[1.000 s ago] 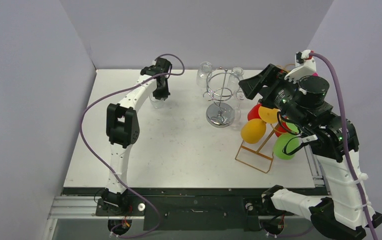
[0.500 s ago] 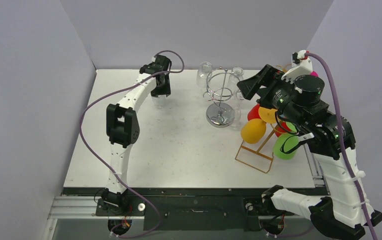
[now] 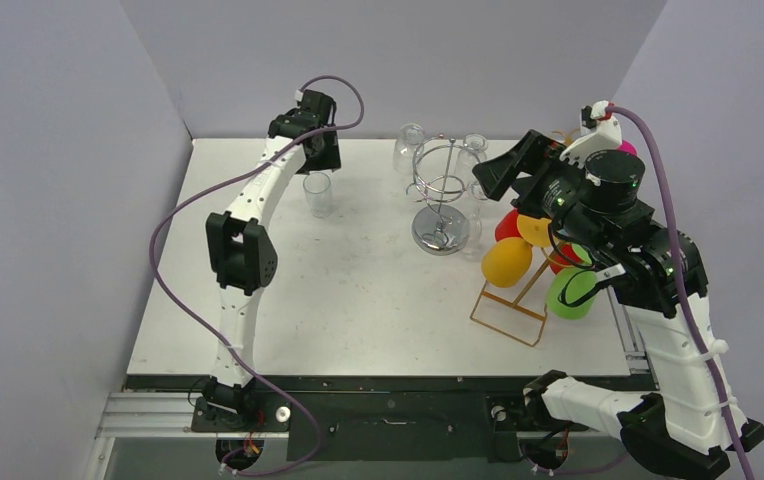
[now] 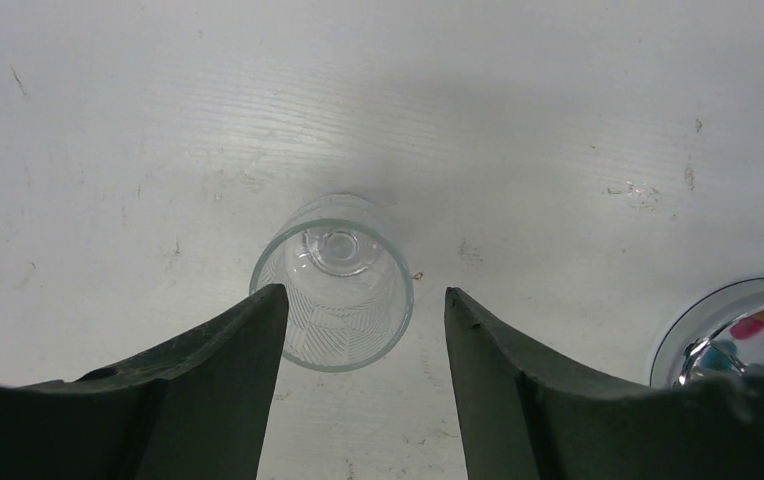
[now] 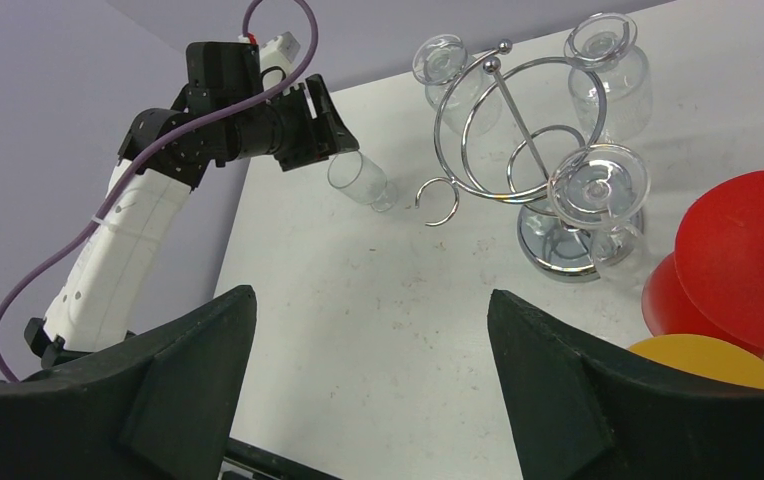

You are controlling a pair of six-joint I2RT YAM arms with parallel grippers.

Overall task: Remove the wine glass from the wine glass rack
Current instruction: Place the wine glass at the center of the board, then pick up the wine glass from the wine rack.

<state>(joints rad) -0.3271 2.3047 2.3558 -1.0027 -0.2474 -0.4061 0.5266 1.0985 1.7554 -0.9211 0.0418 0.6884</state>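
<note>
A clear, ribbed wine glass (image 3: 318, 193) stands upright on the white table, left of the chrome wine glass rack (image 3: 441, 190). My left gripper (image 3: 320, 160) hovers just above and behind it, open. In the left wrist view the wine glass (image 4: 333, 285) sits below the gap between the left gripper's (image 4: 365, 295) dark fingers, free of both. Three more glasses hang upside down on the rack (image 5: 503, 140), the nearest (image 5: 598, 195) at its right side. My right gripper (image 3: 488, 172) is open and empty in the air beside the rack's right side.
A gold wire stand with red, yellow and green cups (image 3: 518, 250) stands right of the rack, under my right arm. Grey walls close the table at the back, left and right. The rack's round chrome base (image 4: 728, 330) shows at the left wrist view's right edge.
My left gripper has opened and risen up and back from the wine glass, which now stands alone on the table. The right arm has hardly shifted.
</note>
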